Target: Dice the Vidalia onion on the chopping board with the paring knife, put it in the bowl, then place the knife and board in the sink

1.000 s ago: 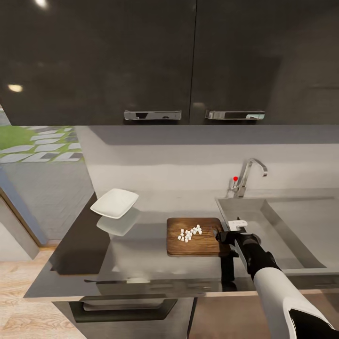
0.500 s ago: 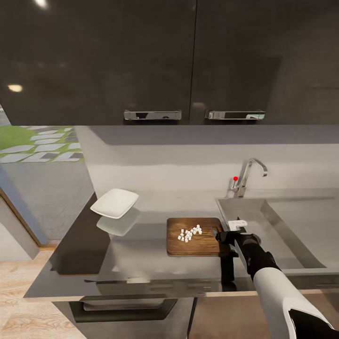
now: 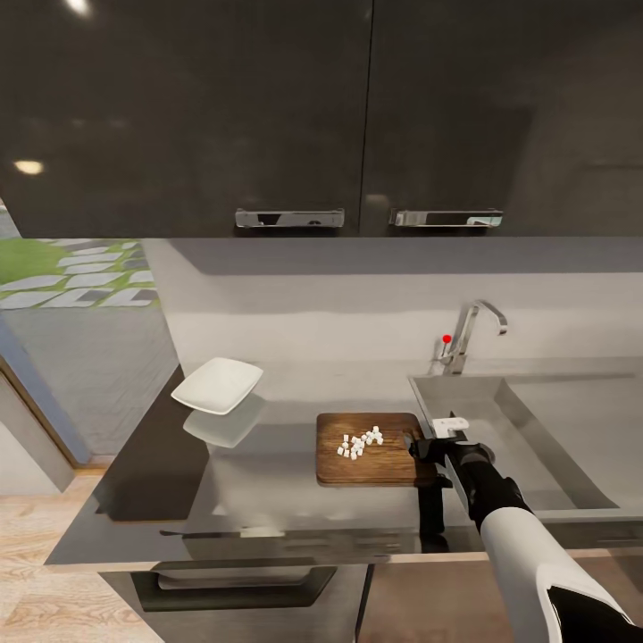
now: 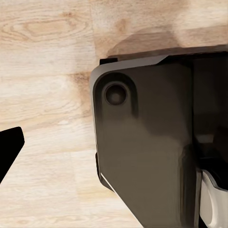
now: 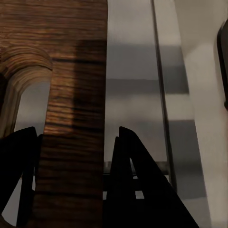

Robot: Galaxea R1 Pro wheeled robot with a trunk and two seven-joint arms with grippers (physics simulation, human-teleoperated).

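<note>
The brown chopping board point(image 3: 371, 451) lies on the grey countertop point(image 3: 268, 491), just left of the sink point(image 3: 536, 446). A small heap of white onion dice point(image 3: 360, 442) sits on the board. My right gripper point(image 3: 420, 446) is at the board's right end. In the right wrist view its dark fingers point(image 5: 135, 180) clamp the wooden strip point(image 5: 71, 142) beside the slot handle hole, one finger inside the slot. The white bowl point(image 3: 217, 385) stands at the back left of the counter. The paring knife is out of view. One left fingertip point(image 4: 9, 147) hangs over the floor.
The chrome faucet point(image 3: 469, 335) with a red dot rises behind the sink. Dark wall cabinets point(image 3: 357, 116) hang above the counter. A drawer handle point(image 3: 237, 585) sits under the counter edge. The left wrist view looks down on the wooden floor point(image 4: 47, 71) and the robot's dark base point(image 4: 142, 142).
</note>
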